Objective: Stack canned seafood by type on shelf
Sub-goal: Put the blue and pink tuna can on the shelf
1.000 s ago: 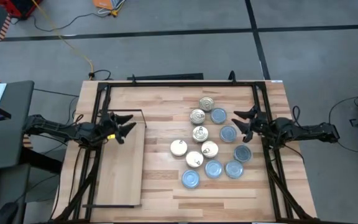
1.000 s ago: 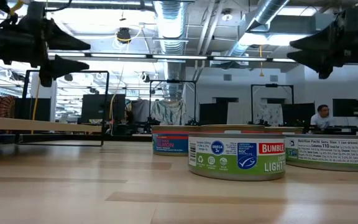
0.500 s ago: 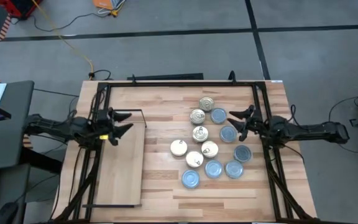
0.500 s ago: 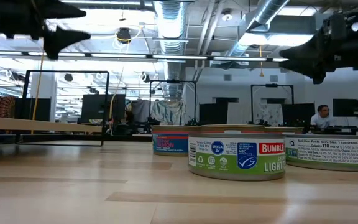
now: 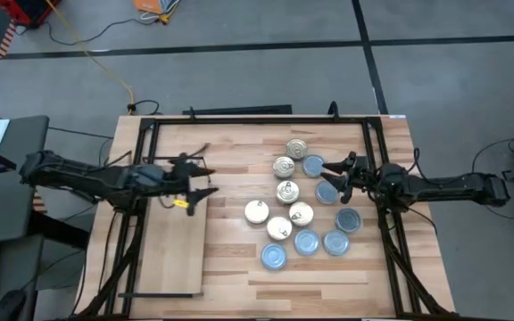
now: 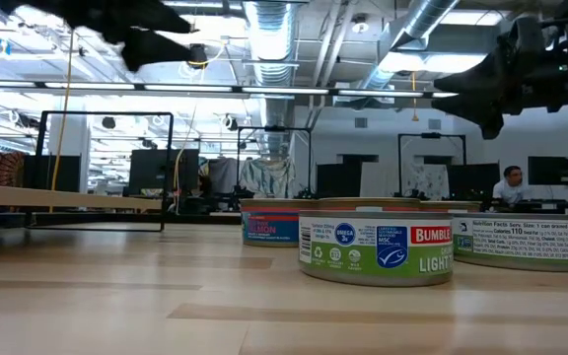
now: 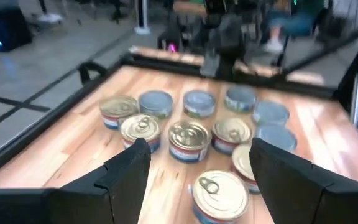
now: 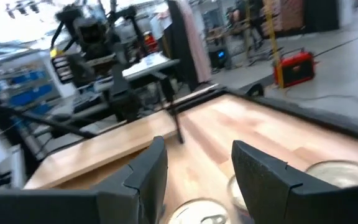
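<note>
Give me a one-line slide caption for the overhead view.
Both open claws, left and right, close in on twelve loose seafood tins; the shelf board holds none.

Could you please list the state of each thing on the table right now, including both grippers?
left gripper: open, empty, above the shelf's far corner, pointing at the tins.
right gripper: open, empty, over the tin cluster's right side.
gold-topped tins: upright, loose on the table, none stacked.
blue-topped tins: upright, loose on the table, none stacked.
shelf: raised above the table, no tins on it.
</note>
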`<action>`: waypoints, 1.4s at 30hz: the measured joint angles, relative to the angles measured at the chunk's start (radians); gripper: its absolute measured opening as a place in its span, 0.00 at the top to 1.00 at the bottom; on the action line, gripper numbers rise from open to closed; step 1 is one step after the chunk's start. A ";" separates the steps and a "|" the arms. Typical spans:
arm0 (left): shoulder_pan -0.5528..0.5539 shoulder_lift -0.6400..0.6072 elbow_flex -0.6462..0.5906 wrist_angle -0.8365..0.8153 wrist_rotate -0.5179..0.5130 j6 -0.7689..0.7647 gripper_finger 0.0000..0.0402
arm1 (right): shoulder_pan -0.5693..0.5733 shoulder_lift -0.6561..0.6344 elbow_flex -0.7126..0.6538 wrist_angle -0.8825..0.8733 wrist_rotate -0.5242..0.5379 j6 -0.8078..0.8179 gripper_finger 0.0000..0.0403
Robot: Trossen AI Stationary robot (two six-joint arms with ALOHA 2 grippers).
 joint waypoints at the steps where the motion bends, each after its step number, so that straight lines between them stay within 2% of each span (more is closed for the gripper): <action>1: 0.015 0.051 0.036 -0.021 0.024 0.009 0.34 | 0.001 0.000 0.008 -0.020 -0.010 0.005 0.49; 11: 0.121 0.486 0.429 -0.366 0.242 0.067 0.34 | 0.000 -0.009 0.208 -0.402 -0.023 -0.061 0.49; 17: 0.159 0.682 0.605 -0.559 0.367 0.113 0.34 | 0.002 -0.009 0.201 -0.490 -0.027 -0.097 0.49; 26: 0.266 0.895 0.655 -0.531 0.571 0.097 0.39 | 0.003 -0.010 0.126 -0.436 -0.048 -0.089 0.49; 30: 0.310 0.953 0.655 -0.520 0.581 0.096 0.44 | 0.018 -0.010 0.126 -0.436 -0.068 -0.095 0.49; 33: 0.331 0.987 0.655 -0.514 0.628 0.091 0.49 | 0.030 -0.010 0.126 -0.433 -0.070 -0.099 0.49; 42: 0.329 1.051 0.679 -0.509 0.660 0.124 0.66 | 0.033 -0.009 0.126 -0.377 -0.070 -0.132 0.49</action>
